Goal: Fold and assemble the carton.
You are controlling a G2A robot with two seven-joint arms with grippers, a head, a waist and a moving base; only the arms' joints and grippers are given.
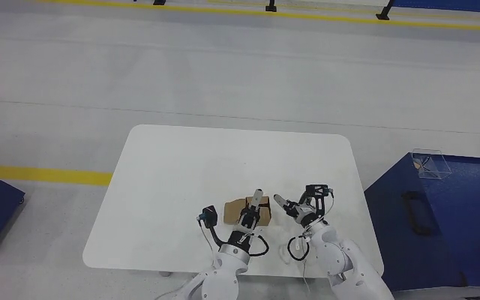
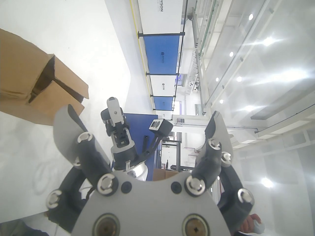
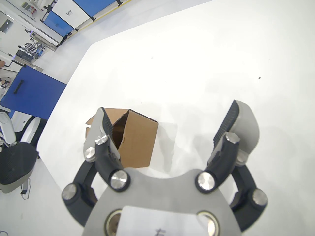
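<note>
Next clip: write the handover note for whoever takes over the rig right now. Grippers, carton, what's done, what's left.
Left gripper: open, holding nothing, above the carton.
Right gripper: open, holding nothing, one finger in front of the carton's open end; I cannot tell whether it touches.
Carton: on the white table, near the robot's edge.
Done: carton body opened into a box shape.
Left: the visible end is open and its flaps are not closed; fold them in and finish the assembly.
</note>
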